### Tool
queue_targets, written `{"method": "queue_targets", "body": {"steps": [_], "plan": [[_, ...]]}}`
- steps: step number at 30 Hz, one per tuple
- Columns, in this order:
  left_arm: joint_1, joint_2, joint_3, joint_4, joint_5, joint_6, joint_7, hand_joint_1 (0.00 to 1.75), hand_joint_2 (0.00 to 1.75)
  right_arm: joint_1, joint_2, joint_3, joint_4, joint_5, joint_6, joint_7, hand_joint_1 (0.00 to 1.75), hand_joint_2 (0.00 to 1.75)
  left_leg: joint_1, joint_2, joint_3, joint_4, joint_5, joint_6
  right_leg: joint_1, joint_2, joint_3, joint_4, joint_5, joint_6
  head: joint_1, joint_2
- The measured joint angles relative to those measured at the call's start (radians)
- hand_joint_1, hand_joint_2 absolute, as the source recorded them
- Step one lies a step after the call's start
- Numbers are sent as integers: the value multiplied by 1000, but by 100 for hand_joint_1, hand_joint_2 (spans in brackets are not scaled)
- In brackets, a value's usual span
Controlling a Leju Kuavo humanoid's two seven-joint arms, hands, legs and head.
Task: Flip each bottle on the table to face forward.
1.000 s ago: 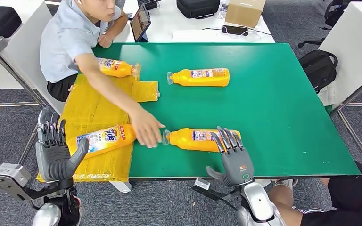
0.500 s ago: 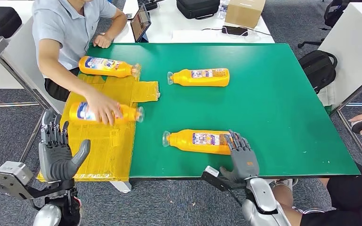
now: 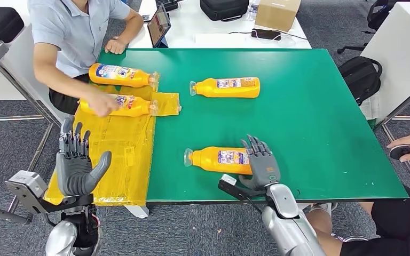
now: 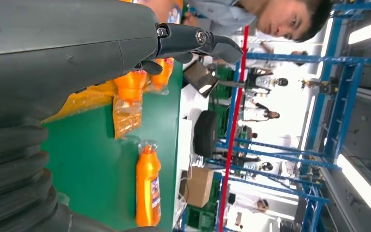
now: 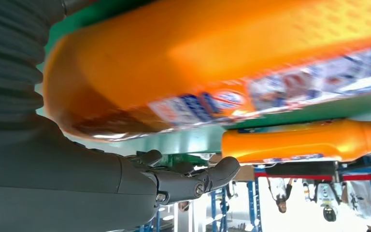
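Observation:
Several orange detergent bottles lie on their sides on the green table (image 3: 309, 106). The near bottle (image 3: 217, 159) points its cap left, back label up. My right hand (image 3: 260, 161) lies over its base end with fingers spread and no grip; the right wrist view shows this bottle (image 5: 212, 63) close below the palm, the thumb (image 5: 193, 181) apart from it. Another bottle (image 3: 227, 87) lies farther back in the middle. Two more bottles (image 3: 123, 75) (image 3: 131, 105) lie on a yellow sheet (image 3: 117, 154). My left hand (image 3: 77, 165) is raised and open off the table's front left corner.
A person sits at the far left corner, one hand (image 3: 102, 105) on the nearer bottle on the sheet. Another person's hand (image 3: 408, 146) holds a small device off the right edge. A white table behind carries a box (image 3: 277, 12), a black case and a tablet.
The person slid a bottle back along the yellow sheet, next to the other one there. My right hand moved forward over the near bottle's base end. My left hand shifted slightly right.

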Motion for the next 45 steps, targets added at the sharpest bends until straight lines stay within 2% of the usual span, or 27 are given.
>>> {"method": "queue_targets", "body": {"steps": [11, 13, 14, 15, 17, 18, 19, 25, 30, 33, 40, 45], "plan": [[-9, 0, 1, 18, 29, -13, 33, 0, 175, -94, 24, 19, 133, 23, 92, 93, 0, 175, 0, 1, 4, 0, 0, 0, 0, 0, 3, 0, 0, 0, 0, 0], [-6, 0, 2, 18, 25, -13, 42, 0, 175, -104, 24, 25, 144, 45, 131, 140, 0, 175, 0, 2, 6, 0, -1, 0, 0, 1, 4, 0, 1, -1, 0, 0], [-3, 0, 3, 18, 21, -14, 48, 0, 175, -110, 25, 31, 149, 63, 164, 178, 9, 175, 0, 3, 9, 0, -1, -1, 0, 2, 6, -1, 1, -1, 0, 0], [2, 0, 4, 17, 15, -17, 54, 0, 175, -117, 25, 37, 155, 80, 201, 216, 30, 175, 0, 4, 11, 0, -2, -1, 0, 3, 6, -1, 1, -2, 0, 0], [11, 0, 6, 16, 7, -27, 65, 0, 175, -133, 26, 51, 169, 111, 269, 277, 117, 175, 0, 5, 17, 0, -4, -2, 0, 4, 6, -1, -2, -3, 0, 0], [15, 0, 7, 14, 4, -32, 70, 0, 175, -140, 27, 58, 177, 123, 294, 297, 152, 175, 0, 4, 20, -1, -5, -1, 0, 4, 6, -2, -3, -4, 0, 0], [18, 0, 9, 12, 1, -37, 75, 0, 175, -145, 27, 64, 183, 132, 315, 311, 175, 175, 0, 4, 22, -1, -6, -1, 1, 4, 7, -2, -5, -4, 0, 0], [29, 0, 20, 9, -17, -51, 86, 0, 175, -154, 29, 96, 196, 143, 365, 318, 175, 175, 0, 2, 26, -1, -5, 0, 1, 3, 12, -2, -5, -5, 0, 0], [30, 0, 29, 9, -32, -53, 85, 0, 175, -159, 22, 100, 195, 57, 373, 240, 175, 175, 0, 2, 29, -1, -5, 0, 1, 3, 15, -2, -3, -3, 0, 0], [24, 1, 31, 12, -31, -55, 78, 0, 175, -162, 12, 96, 195, -31, 384, 152, 175, 175, 0, 2, 31, -1, -7, -1, 1, 3, 16, -2, -4, -3, 0, 0], [1, 5, 24, 46, -1, -50, 63, 0, 175, -126, -6, 52, 153, -309, 376, -126, 175, 175, 1, 11, 34, -1, -9, -2, 1, 10, 22, -2, -2, -4, 0, 0], [1, 4, -5, 84, -16, -7, 63, 0, 175, -46, 17, 31, 39, -471, 308, -225, 175, 175, 2, 10, 30, -1, -7, -1, 2, 10, 24, -1, -2, -4, 0, 0]]}}
